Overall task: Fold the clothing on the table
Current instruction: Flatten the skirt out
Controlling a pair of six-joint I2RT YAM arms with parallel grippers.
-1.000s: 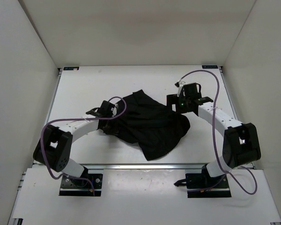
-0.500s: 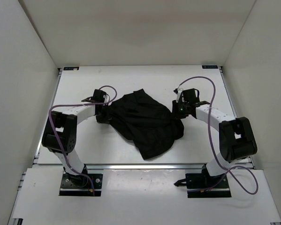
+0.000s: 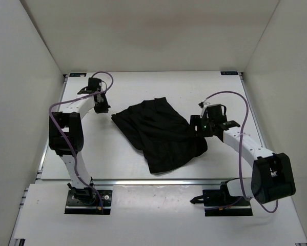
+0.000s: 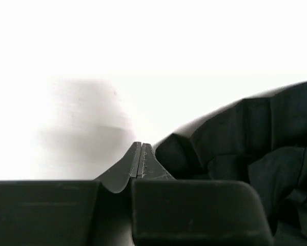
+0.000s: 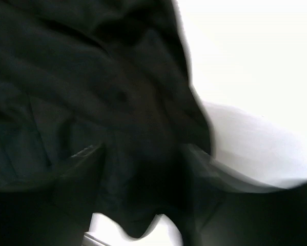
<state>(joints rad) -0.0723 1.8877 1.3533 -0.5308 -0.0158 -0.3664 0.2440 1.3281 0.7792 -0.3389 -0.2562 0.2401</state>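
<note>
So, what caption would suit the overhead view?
Black garment crumpled on white table; left tool shut and clear of it, right tool at its right edge.

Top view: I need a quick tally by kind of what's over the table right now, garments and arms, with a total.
Black garment: 1
Robot arms: 2 (left arm, right arm)
Total: 3

The left arm (image 3: 71,108) reaches far out. Its left hand (image 4: 139,146) has both fingers pressed tight together. The right arm (image 3: 245,146) bends inward, and the right hand (image 3: 198,125) has its fingers apart.
</note>
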